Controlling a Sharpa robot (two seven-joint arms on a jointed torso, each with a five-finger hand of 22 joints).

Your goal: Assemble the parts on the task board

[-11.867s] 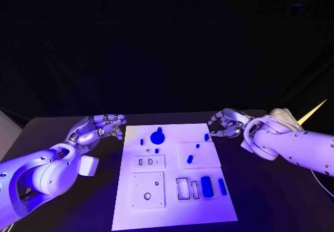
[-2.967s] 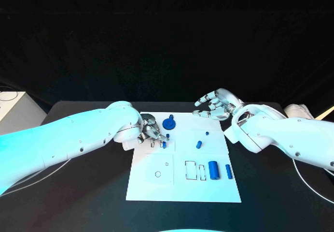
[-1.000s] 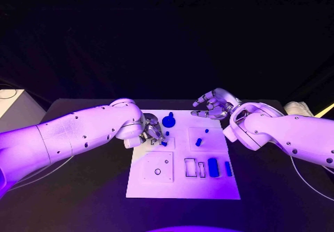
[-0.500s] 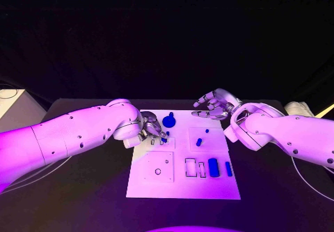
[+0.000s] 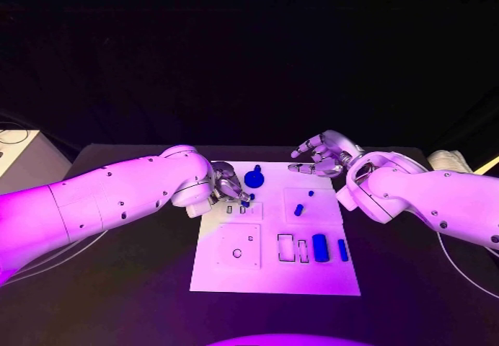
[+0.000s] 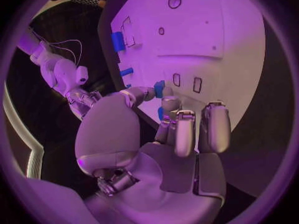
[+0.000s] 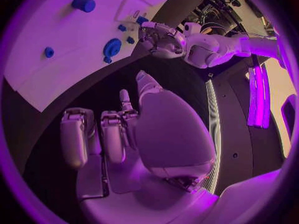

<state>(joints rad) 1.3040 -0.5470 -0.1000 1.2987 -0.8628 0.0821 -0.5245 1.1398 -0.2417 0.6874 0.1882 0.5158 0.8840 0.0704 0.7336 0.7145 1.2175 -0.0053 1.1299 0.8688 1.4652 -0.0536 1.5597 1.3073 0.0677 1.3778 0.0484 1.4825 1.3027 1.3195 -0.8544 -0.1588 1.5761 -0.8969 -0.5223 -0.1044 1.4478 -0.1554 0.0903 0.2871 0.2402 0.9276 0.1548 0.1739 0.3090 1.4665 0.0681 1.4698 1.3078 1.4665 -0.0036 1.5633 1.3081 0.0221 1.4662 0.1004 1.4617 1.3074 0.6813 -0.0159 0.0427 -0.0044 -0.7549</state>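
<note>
A small blue part [image 6: 159, 89] is pinched at the tips of the left hand [image 5: 227, 190], whose fingers [image 6: 177, 129] are curled in around it; in the left wrist view the piece stands just short of a pair of small rectangular slots [image 6: 187, 82] cut into the task board [image 5: 272, 277]. The slots lie directly beyond the fingertips, towards the board's middle, and their long sides are seen to run in roughly the same direction as the held piece, so little turning is judged to be needed before it is lowered in. The left hand is set over the board's far left corner, beside a larger round blue part [image 5: 254, 178]. The right hand [image 5: 321, 158] is held above the table off the board's far right corner, its fingers loosely bent and apart with nothing between them, well away from the slots. The left hand is therefore the nearer one for this step. Other blue parts [image 5: 320, 247] lie nearer the board's right edge, untouched.
</note>
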